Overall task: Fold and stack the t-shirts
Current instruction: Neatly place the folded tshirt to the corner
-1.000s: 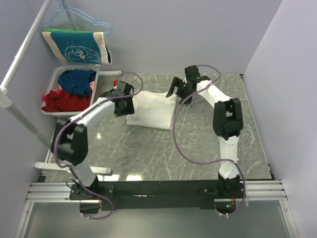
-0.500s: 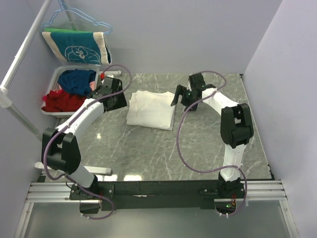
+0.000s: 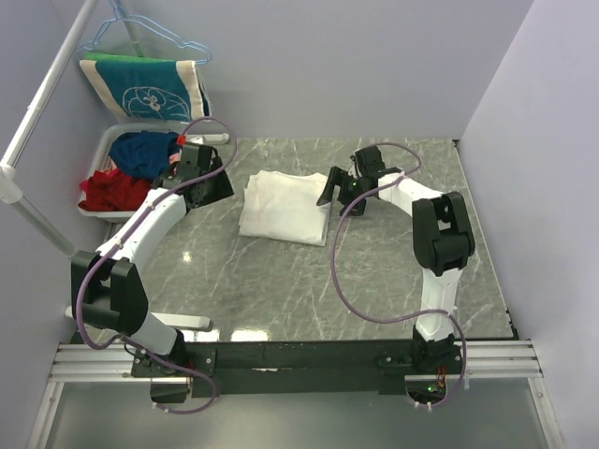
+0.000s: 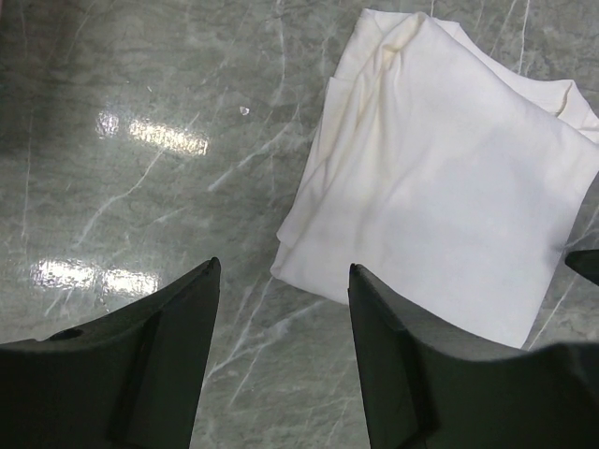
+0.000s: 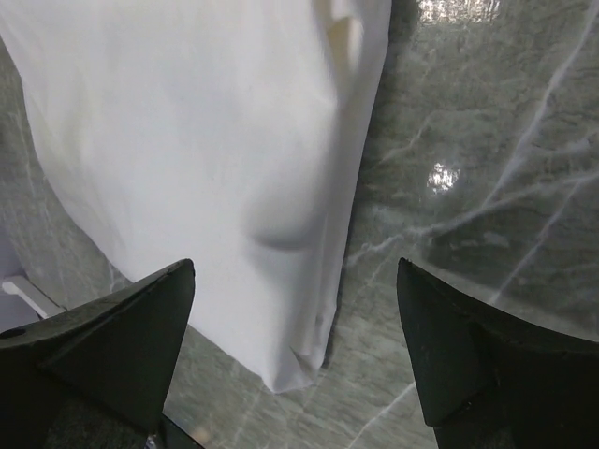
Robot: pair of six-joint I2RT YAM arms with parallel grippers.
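Cream-white folded t-shirt [image 3: 285, 208] lies near far edge of tabletop [image 3: 281, 290]. Left gripper [image 4: 281, 271] part-open, right gripper [image 5: 295, 267] wide, both empty. Risk: a finger snagging cloth could undo the fold.

The bench [image 3: 281, 281] is dark grey stone with thin white lines running across it. It is shiny, and bright spots of light show on it. One t-shirt [image 3: 284, 206] lies flat on the bench, on the far side, near the middle. It is cream-white and folded into a neat block, with only plain cloth showing on top. Its folded layers show along the left edge. A white basket [image 3: 140, 127] of red and blue clothes [image 3: 110, 193] sits by the far left corner. It is hard to tell if it rests on the bench.
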